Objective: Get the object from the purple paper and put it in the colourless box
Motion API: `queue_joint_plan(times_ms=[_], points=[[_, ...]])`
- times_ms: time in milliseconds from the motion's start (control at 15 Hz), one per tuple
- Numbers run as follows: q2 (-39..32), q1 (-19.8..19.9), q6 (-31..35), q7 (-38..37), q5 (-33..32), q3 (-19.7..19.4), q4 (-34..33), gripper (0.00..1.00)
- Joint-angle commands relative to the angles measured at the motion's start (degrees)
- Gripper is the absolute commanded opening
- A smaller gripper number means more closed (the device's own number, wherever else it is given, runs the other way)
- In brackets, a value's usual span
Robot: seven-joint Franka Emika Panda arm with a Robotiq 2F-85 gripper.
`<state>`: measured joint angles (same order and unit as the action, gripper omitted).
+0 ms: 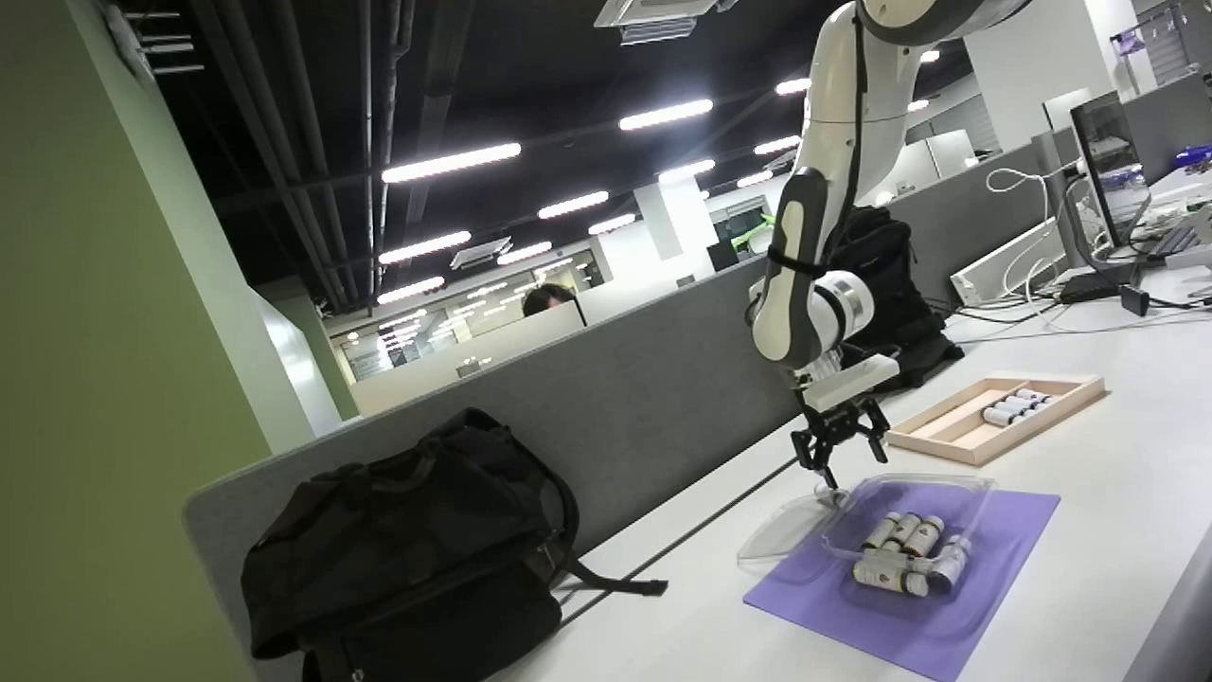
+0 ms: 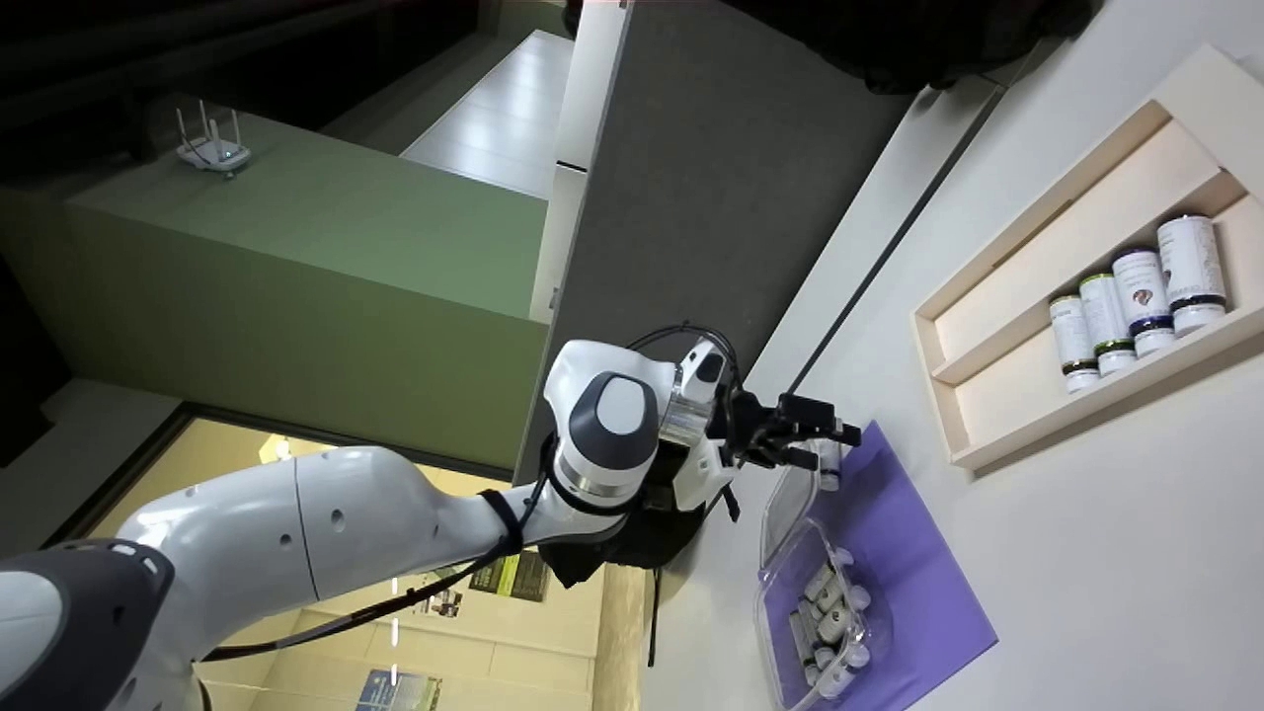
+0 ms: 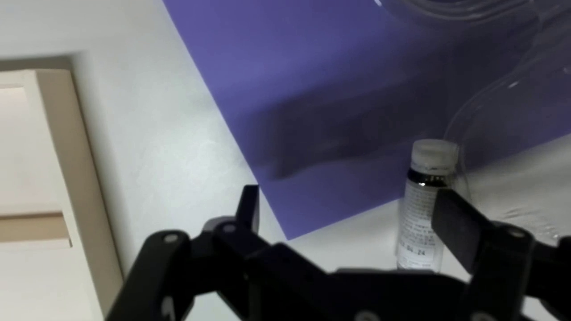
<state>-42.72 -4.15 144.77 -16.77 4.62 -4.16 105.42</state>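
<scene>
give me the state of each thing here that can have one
Fingers: open, gripping nothing
Purple paper: lying flat
Colourless box: open, standing on the paper
Box lid: open, out to one side
Box bottles: jumbled inside the box
Loose bottle: capped, lying across the paper's edge
Tray bottles: capped, lying side by side
Wooden tray: uncovered, holding these bottles
Ceiling lights: lit
Monitor: on or off, cannot tell

In the wrist view the bottle [image 3: 419,223], toward four o'clock, loses its base behind the jaws, and most of its print is blurred. The colourless box [image 3: 464,11], at two, runs off the top edge; the wooden tray [image 3: 58,156], at nine, off the left. In an exterior view, toward ten o'clock, a pale panel [image 1: 511,343] hides all but the top of a person's head [image 1: 545,298].
</scene>
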Motion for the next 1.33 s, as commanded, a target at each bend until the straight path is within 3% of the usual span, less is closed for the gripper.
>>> queue_joint_plan(times_ms=[0,400,733,1267], points=[[0.7,0.3,0.3,-1.1,0.7,-0.2,-0.3,1.00],[0.1,-1.5,1.6,-5.0,-0.9,-3.7,-1.3,1.00],[-0.4,-1.8,2.7,-6.1,-0.1,-3.9,-1.3,1.00],[-2.6,-6.3,5.4,-18.1,2.3,-5.1,-3.5,1.00]])
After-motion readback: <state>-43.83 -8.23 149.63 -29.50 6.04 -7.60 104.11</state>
